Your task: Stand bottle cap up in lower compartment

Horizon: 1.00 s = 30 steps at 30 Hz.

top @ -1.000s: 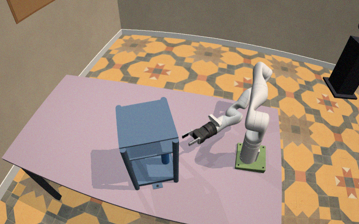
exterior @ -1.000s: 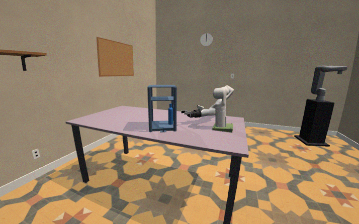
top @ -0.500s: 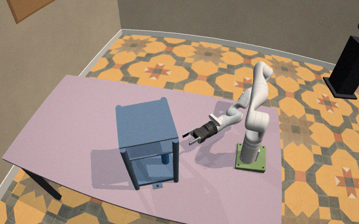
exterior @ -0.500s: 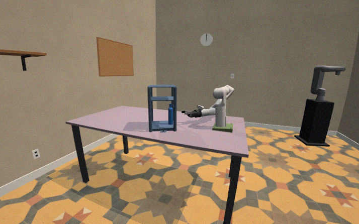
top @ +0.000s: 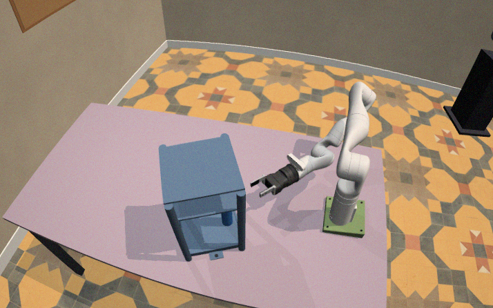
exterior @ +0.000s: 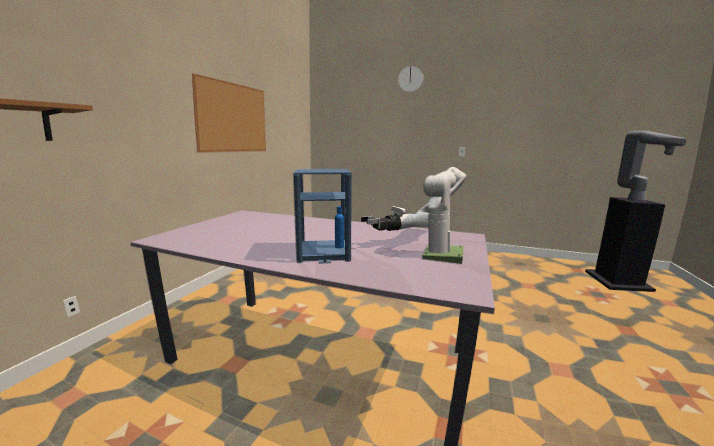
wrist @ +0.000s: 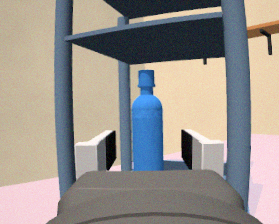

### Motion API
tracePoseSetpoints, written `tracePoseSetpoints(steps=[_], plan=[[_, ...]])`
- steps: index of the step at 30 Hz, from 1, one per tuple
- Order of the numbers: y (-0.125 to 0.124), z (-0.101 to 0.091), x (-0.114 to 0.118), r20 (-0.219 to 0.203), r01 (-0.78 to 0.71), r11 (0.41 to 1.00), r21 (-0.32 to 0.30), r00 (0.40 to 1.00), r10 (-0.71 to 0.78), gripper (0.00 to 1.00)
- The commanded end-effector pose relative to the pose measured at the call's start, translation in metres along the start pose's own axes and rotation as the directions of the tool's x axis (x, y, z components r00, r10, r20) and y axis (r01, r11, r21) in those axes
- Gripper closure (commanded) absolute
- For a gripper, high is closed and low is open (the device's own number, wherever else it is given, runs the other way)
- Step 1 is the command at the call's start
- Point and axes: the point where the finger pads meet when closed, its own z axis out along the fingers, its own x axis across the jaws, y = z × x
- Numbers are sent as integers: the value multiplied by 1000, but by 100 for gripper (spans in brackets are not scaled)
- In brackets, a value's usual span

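Note:
The blue bottle [top: 226, 218] [exterior: 339, 227] [wrist: 147, 132] stands upright, cap up, on the floor of the lower compartment of the blue shelving unit [top: 198, 168] [exterior: 298, 221] [wrist: 238, 63], near the side that faces the arm. My gripper [top: 257, 190] [exterior: 365, 219] [wrist: 148, 144] is open and empty. It is level and points at the bottle. It hangs outside the unit, a short way in front of the posts. In the wrist view the bottle shows between the two white finger pads, farther back and apart from them.
The unit stands on the pink table [top: 88, 152] [exterior: 238, 232]. The arm's green base plate [top: 358, 231] [exterior: 451, 255] is on the table's right part. A small tab [top: 215, 255] lies on the table at the unit's foot. A black pedestal [top: 482, 91] [exterior: 628, 243] with another arm stands on the floor.

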Motion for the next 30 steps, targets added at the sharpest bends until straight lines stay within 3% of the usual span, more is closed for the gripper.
tracePoseSetpoints(steps=[1, 30], plan=[[-8, -1, 0, 1, 6, 1000, -4, 1000, -6, 0], [-75, -1, -1, 1, 6, 1000, -4, 1000, -6, 0]])
